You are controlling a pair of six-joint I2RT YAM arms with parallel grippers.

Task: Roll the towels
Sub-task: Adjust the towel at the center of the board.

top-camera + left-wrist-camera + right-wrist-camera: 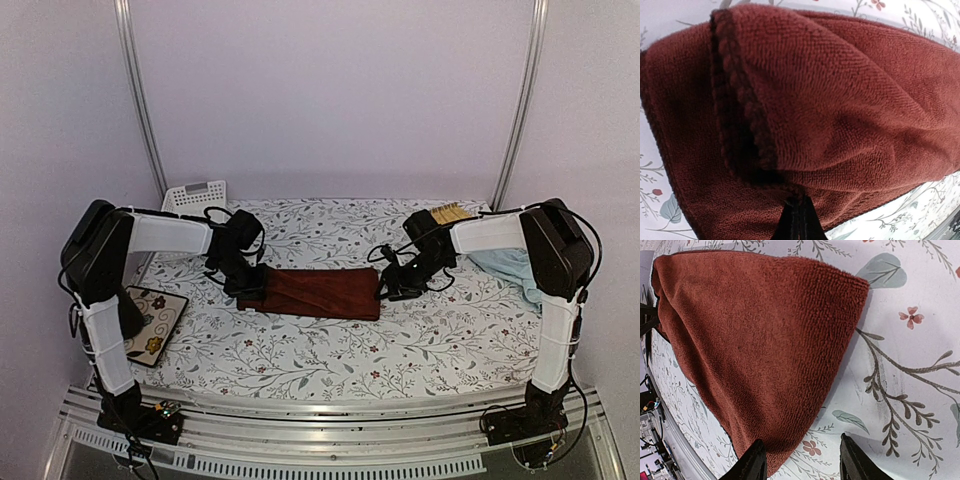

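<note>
Two towels lie on the flowered table [300, 365], and only one is in hand. The red towel [320, 293] sits at the table's centre, folded into a strip whose long axis runs from 9 o'clock to 3 o'clock in the overhead view. The blue towel [505, 265] lies crumpled well apart at about 3 o'clock, partly under the right arm. Each end of the red strip has an arm at it: the left gripper [250, 290] on the 9 o'clock end, the right gripper [393, 285] just beside the 3 o'clock end. A roll would therefore travel along the strip from 9 toward 3, and the left arm looks best placed to begin it.

The left wrist view shows what the overhead one cannot. There the left fingers are clenched on the red towel's edge, and the stitched hem [735, 100] is lifted and turned over onto the cloth. In the right wrist view the right fingers stand parted and grasp nothing. One finger [754, 462] is over the towel's near corner, and the cloth spreads away toward 11 o'clock.
</note>
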